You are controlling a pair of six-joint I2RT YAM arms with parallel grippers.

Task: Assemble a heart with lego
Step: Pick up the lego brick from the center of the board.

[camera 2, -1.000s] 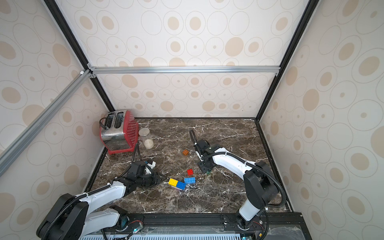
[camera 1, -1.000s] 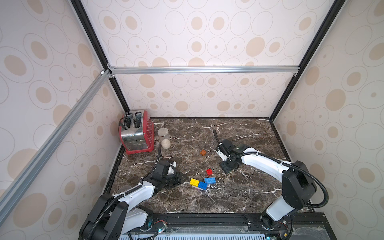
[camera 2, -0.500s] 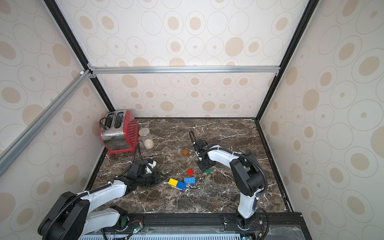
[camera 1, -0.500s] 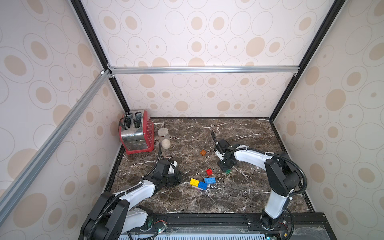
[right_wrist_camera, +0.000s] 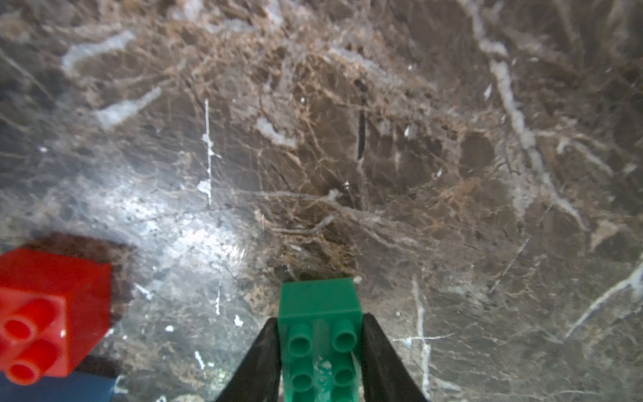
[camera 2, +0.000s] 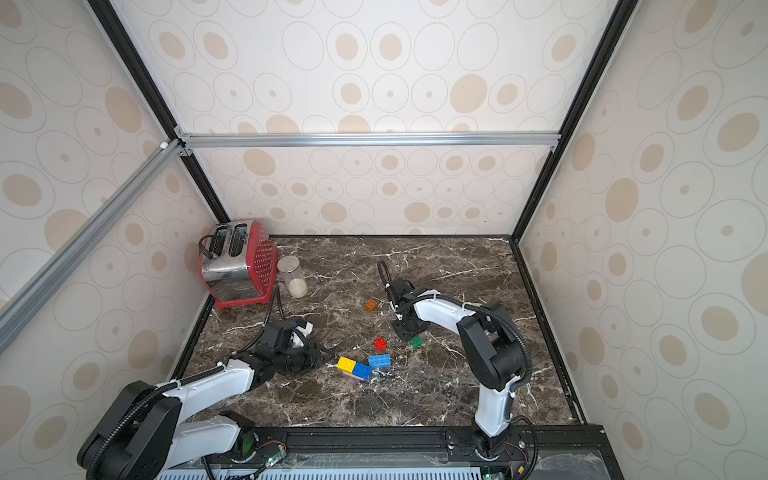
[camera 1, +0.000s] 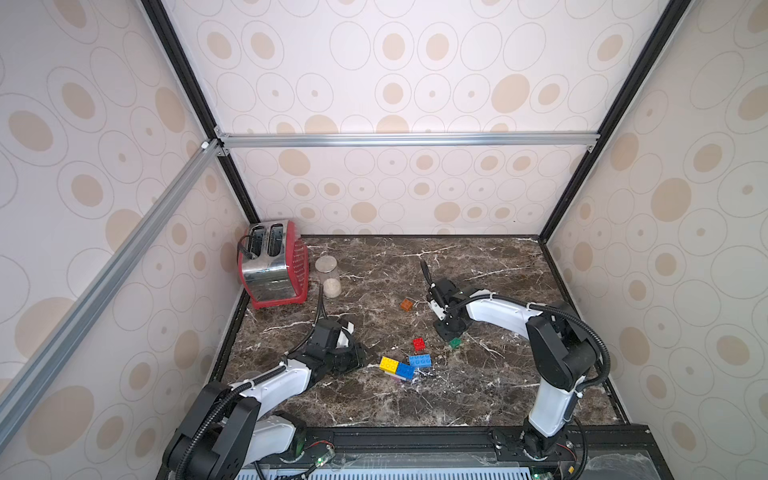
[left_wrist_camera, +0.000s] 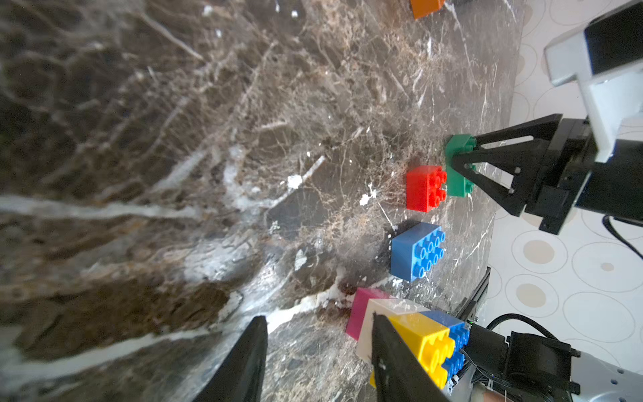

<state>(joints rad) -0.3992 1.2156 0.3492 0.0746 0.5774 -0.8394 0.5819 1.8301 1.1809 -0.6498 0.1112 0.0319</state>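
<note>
My right gripper (right_wrist_camera: 320,317) is shut on the green brick (right_wrist_camera: 320,306), its fingers pressed against two opposite sides; in both top views the green brick (camera 1: 455,343) (camera 2: 416,342) is low at the marble table. A red brick (camera 1: 419,344) and a loose blue brick (camera 1: 420,360) lie just left of it. The started heart (camera 1: 397,368) is a joined cluster of yellow, blue, white and pink bricks. My left gripper (left_wrist_camera: 318,318) is open and empty, one finger beside the heart (left_wrist_camera: 417,334). An orange brick (camera 1: 406,305) lies apart, farther back.
A red toaster (camera 1: 272,266) stands in the back left corner with a glass jar (camera 1: 328,276) beside it. Patterned walls enclose the table (camera 1: 478,266) on three sides. A black rail runs along the front edge.
My right gripper's jaws have closed onto the green brick as the arm shifted slightly over it. The left arm and the other bricks have not moved.
</note>
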